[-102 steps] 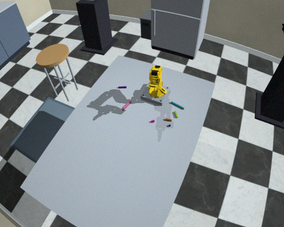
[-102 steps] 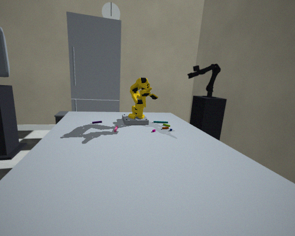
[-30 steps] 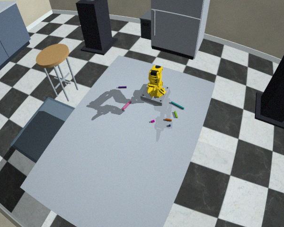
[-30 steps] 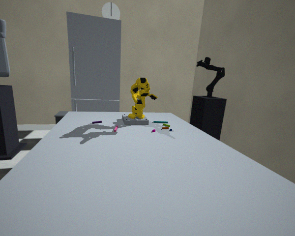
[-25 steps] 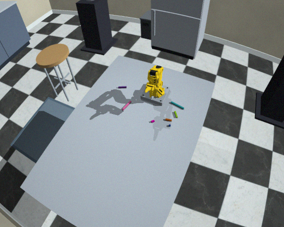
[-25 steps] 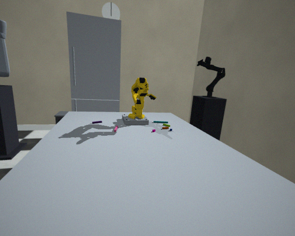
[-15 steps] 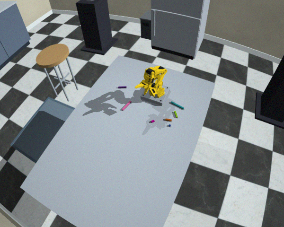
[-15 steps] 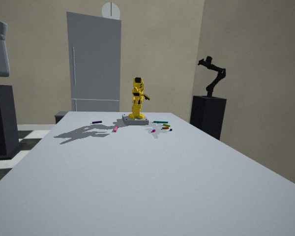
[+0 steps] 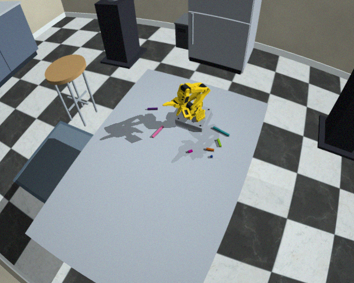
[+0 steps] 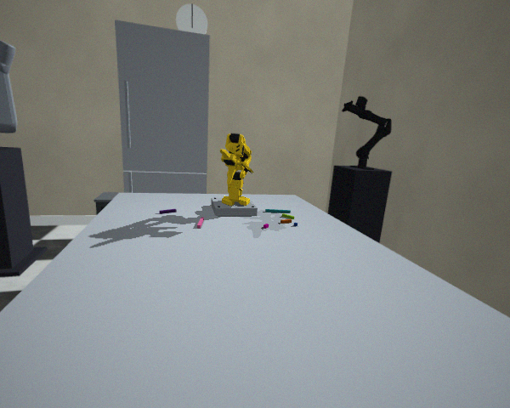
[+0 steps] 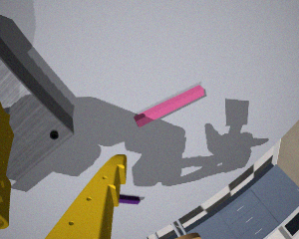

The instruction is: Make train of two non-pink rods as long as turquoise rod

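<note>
Rods lie scattered on the grey table [image 9: 146,213] around my base plate [image 9: 183,124], none touching another. Working from the left of the top view: the purple rod [image 9: 152,108] lies alone at the far left, well apart from the rest. Next comes the pink rod [image 9: 157,131], set on a diagonal just left of my base plate and partly within my shadow. My arm [image 9: 190,98] stands folded above the plate, with my gripper [image 9: 172,104] raised off the table and pointing left, toward the purple rod's side. Its jaws stand fully apart and nothing is between them. In the wrist view one yellow finger [image 11: 97,199] crosses the lower frame, with the pink rod [image 11: 170,106] beyond it and the purple rod [image 11: 130,199] just past the fingertip.

Right of the base plate: the magenta rod [image 9: 189,151] lies farthest left, in shadow. The orange rod [image 9: 209,149] sits just to its right, with the small blue rod [image 9: 210,156] near it on the front side. The lime rod [image 9: 219,142] lies a little farther back and right. The turquoise rod [image 9: 220,131] lies farthest right, on a diagonal close to the plate's right corner.

No two rods are laid end to end.
</note>
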